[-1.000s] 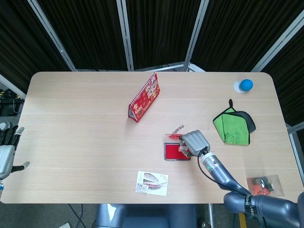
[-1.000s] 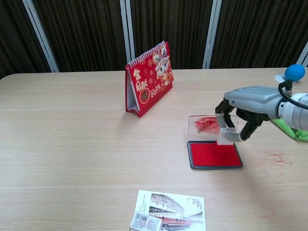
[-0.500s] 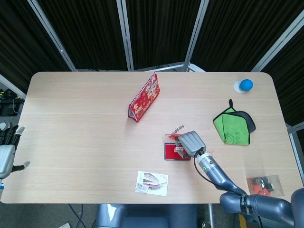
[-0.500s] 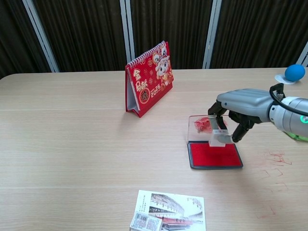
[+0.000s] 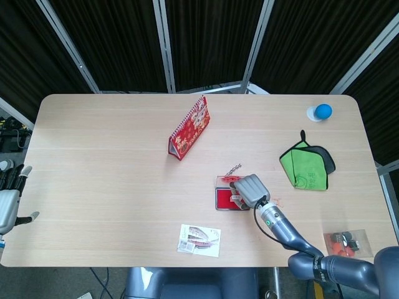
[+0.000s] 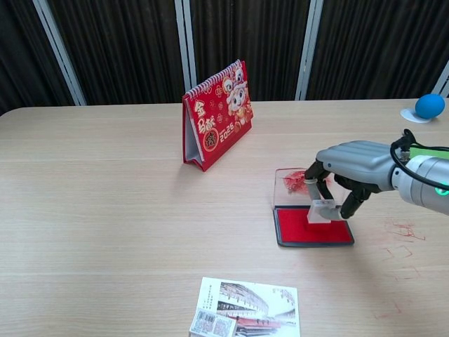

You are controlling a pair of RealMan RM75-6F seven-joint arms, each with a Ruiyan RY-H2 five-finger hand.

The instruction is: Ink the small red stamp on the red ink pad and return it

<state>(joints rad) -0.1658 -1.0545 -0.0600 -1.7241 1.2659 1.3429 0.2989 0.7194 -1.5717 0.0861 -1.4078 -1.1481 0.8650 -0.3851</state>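
The open red ink pad lies right of the table's middle, its clear lid standing up behind it. My right hand holds the small stamp from above, and the stamp's lower end touches the pad's red surface near its middle. In the head view the hand covers most of the stamp. My left hand is open at the table's far left edge, holding nothing.
A red desk calendar stands behind the pad to the left. A printed card lies near the front edge. A green cloth, a blue ball and a small clear bag lie to the right.
My right hand has moved left and down with the stamp, from above the pad's right edge onto its red surface. The left hand has not moved.
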